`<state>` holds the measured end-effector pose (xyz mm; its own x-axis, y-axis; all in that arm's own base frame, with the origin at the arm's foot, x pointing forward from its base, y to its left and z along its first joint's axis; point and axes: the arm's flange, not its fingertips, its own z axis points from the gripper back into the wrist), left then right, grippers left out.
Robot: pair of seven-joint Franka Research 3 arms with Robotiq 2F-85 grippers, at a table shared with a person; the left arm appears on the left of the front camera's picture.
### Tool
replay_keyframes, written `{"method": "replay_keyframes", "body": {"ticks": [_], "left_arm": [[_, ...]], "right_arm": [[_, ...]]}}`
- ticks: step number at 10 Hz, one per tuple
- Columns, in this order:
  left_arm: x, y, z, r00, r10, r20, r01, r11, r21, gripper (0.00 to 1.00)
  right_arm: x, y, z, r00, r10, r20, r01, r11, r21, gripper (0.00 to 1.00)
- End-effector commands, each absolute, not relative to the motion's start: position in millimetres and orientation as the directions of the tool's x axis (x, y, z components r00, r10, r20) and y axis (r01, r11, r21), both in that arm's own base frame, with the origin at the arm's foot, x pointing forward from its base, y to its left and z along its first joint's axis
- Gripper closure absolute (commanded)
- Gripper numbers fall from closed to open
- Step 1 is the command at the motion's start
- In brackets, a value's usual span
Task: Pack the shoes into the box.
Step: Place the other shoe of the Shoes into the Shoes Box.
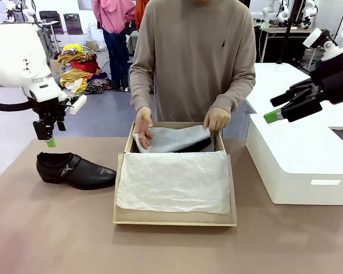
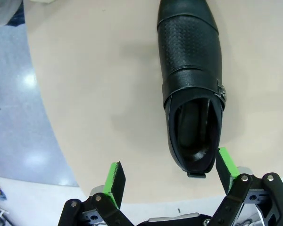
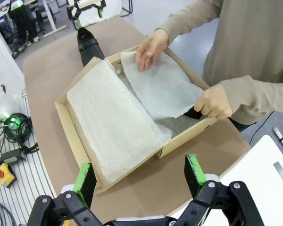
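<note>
One glossy black shoe (image 1: 75, 170) lies on its sole at the table's left, toe pointing to the box (image 1: 175, 218). My left gripper (image 1: 50, 138) hangs open just above its heel end. In the left wrist view the shoe (image 2: 191, 80) has its heel between my open fingers, near the right pad (image 2: 225, 162). The tan box (image 3: 179, 141) stands in the middle, its flap lid flat toward me and covered with white tissue (image 1: 174, 181). The person's hands (image 1: 143, 123) press tissue over a second black shoe (image 1: 195, 147) inside. My right gripper (image 1: 276, 114) is open in the air at the right.
A big smooth white box (image 1: 300, 160) stands on the table's right, under my right gripper. The person stands at the far edge behind the tan box. Bare tabletop stretches along the near side. Cables and a red stop button (image 3: 2, 172) lie on a ribbed metal surface beside the table.
</note>
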<state>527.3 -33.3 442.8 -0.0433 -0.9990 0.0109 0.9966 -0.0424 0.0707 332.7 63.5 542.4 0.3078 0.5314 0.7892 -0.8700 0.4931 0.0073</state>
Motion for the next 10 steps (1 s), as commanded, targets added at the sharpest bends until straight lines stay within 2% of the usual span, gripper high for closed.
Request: {"method": "replay_keyframes", "body": {"ticks": [1, 10], "left_arm": [[528.1, -34.1, 443.7, -0.045, -0.999, 0.011, 0.995, -0.044, 0.089, 0.0], [537.3, -31.0, 435.3, -0.052, -0.999, 0.014, 0.997, -0.051, 0.058, 0.0]], "right_arm": [[336.8, 62.5, 542.1, 0.281, 0.525, 0.804, -0.881, 0.473, -0.001, 0.0], [336.8, 62.5, 542.1, 0.281, 0.525, 0.804, -0.881, 0.473, -0.001, 0.0]]}}
